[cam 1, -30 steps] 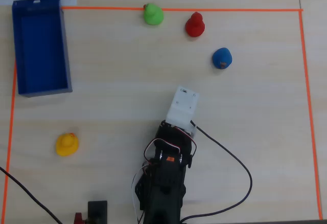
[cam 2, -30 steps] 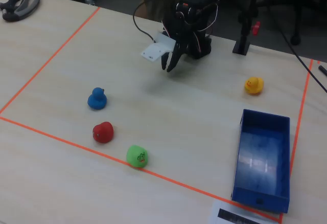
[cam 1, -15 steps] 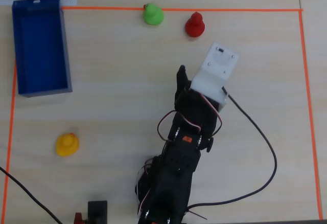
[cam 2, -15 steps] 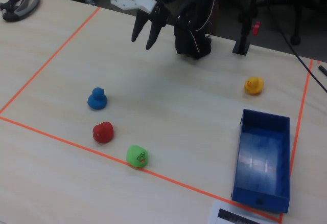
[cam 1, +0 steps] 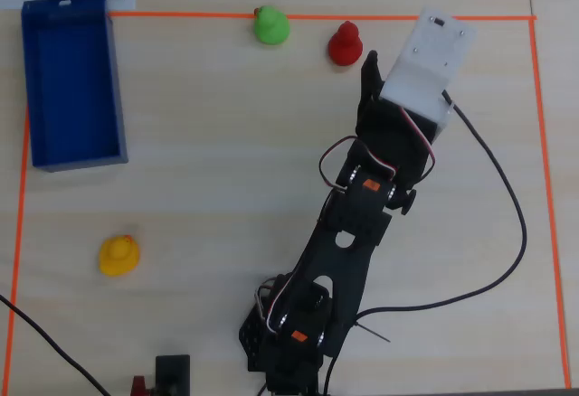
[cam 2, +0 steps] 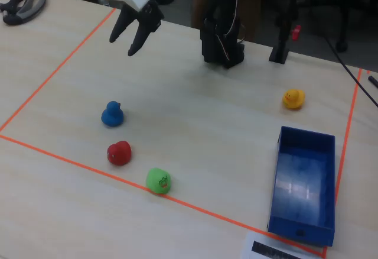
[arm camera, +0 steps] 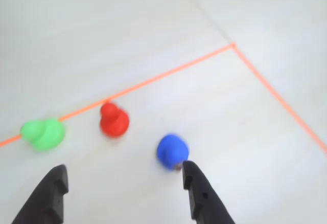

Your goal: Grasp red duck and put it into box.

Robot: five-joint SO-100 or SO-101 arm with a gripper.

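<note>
The red duck (cam 1: 345,44) sits just inside the far orange tape line, between the green duck (cam 1: 270,25) and the arm's white wrist block. In the wrist view the red duck (arm camera: 113,121) lies ahead, left of the blue duck (arm camera: 172,151), which is beside the right fingertip. My gripper (cam 2: 122,45) hangs open and empty, high above the table and well back from the red duck (cam 2: 119,152). Between its fingers (arm camera: 196,188) the red and blue ducks show, farther off. The blue box (cam 1: 68,80) stands empty at the overhead view's far left.
A yellow duck (cam 1: 118,255) sits alone near the front left in the overhead view. The green duck (cam 2: 157,181) rests on the tape line (cam 2: 59,146). In the overhead view the arm hides the blue duck. A black post (cam 2: 279,49) stands beside the arm's base (cam 2: 222,49).
The arm has stretched out from near its base toward the three ducks, and the gripper has risen and spread open. The overhead view now loses the blue duck under the arm.
</note>
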